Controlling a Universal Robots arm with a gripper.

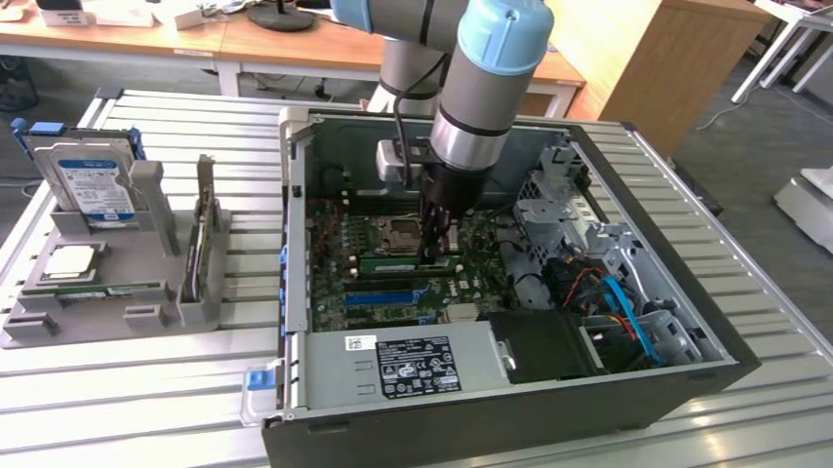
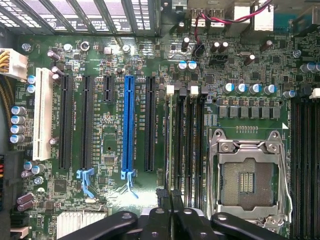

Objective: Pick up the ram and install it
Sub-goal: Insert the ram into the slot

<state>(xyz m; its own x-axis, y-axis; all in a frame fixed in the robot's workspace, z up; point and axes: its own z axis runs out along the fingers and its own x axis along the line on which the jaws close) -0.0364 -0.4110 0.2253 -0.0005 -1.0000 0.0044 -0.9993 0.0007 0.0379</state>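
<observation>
The gripper (image 1: pixel 436 255) is lowered into the open case (image 1: pixel 677 322) at the centre of the exterior view. Its fingers (image 2: pixel 161 201) are pinched nearly together on the ram (image 2: pixel 170 145), which is seated edge-on in the motherboard (image 2: pixel 240 85), near the blue slot (image 2: pixel 129 125).

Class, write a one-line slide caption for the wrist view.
Fingers nearly together on the ram, edge-on in a memory slot between the blue slot and the empty CPU socket.
</observation>
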